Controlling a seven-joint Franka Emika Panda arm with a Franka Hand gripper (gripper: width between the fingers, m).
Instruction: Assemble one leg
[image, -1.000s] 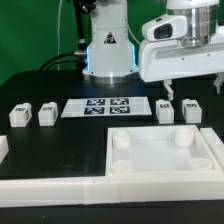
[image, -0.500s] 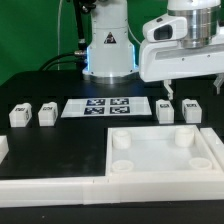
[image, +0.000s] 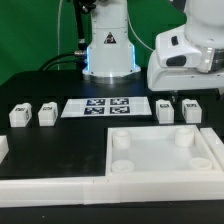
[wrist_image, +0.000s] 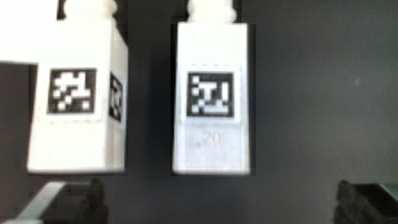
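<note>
My wrist has dropped toward exterior view's right. Gripper (wrist_image: 210, 200) spread, empty, centred over leg (wrist_image: 212, 100) for straddling; neighbour leg (wrist_image: 80, 100) just beside.

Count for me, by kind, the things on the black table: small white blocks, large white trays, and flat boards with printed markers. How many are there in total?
Legs (small white blocks): 4
Tray: 1
Marker board: 1
Total: 6
</note>
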